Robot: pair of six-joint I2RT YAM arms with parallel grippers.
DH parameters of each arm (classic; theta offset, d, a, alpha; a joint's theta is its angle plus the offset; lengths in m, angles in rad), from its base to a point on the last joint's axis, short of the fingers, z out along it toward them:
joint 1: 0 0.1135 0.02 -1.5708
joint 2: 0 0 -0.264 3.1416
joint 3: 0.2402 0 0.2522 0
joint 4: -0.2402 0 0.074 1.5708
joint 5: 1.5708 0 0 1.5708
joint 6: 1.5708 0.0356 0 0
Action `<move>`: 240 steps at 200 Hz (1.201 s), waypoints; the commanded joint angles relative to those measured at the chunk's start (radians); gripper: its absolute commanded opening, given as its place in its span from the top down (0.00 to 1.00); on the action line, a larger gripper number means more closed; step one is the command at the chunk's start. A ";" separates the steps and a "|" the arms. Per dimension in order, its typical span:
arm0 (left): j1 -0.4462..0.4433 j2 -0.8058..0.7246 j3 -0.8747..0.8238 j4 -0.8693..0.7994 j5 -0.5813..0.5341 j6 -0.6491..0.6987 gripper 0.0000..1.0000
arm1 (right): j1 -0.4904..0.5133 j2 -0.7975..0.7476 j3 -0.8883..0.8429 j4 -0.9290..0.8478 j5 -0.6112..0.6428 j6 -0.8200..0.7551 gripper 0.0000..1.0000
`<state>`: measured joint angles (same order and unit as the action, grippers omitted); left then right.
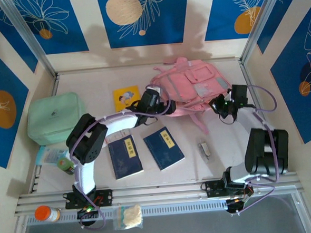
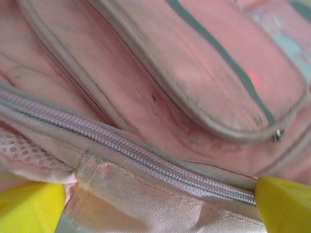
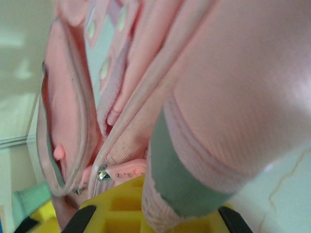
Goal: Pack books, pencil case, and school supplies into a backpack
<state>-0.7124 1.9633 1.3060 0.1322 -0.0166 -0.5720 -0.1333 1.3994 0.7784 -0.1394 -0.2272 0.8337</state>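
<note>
Finds the backpack [image 1: 193,85] lying flat at the far side of the table [image 1: 221,162], with the left gripper [image 2: 158,205] against its left edge, fingers spread wide astride a closed zip, and the right gripper [image 3: 148,212] at its right edge, fingers closed tight with pink fabric draped across them (pinching any of it or not, hard to tell). Counts a yellow book [image 1: 126,97] just left of the backpack, a navy book [image 1: 124,156], a second navy book [image 1: 164,147] and a small grey-white item [image 1: 204,149] on its near side, and the teal pencil case [image 1: 51,154] well off to its left.
</note>
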 commanded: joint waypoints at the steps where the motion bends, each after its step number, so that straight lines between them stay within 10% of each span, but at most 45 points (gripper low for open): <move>1: 0.046 0.047 0.092 -0.039 -0.047 0.099 0.00 | 0.072 -0.095 -0.108 0.097 -0.114 0.160 1.00; 70: 0.063 -0.247 -0.064 -0.166 0.011 0.130 0.01 | 0.223 -0.240 -0.114 0.020 0.157 0.333 1.00; 112: -0.081 -0.403 -0.228 -0.131 0.018 0.049 0.03 | 0.228 -0.263 -0.132 -0.010 0.204 0.369 1.00; 169: -0.310 -0.286 -0.129 -0.148 -0.001 0.008 0.25 | 0.230 -0.250 -0.118 -0.017 0.179 0.387 1.00; 240: -0.381 -0.084 -0.047 -0.026 -0.094 0.088 0.38 | 0.240 -0.249 -0.087 -0.052 0.139 0.410 1.00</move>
<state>-1.0889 1.8183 1.1877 0.0547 -0.0669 -0.5392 0.0937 1.1736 0.6540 -0.2043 -0.0132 1.2217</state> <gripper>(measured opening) 0.630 0.057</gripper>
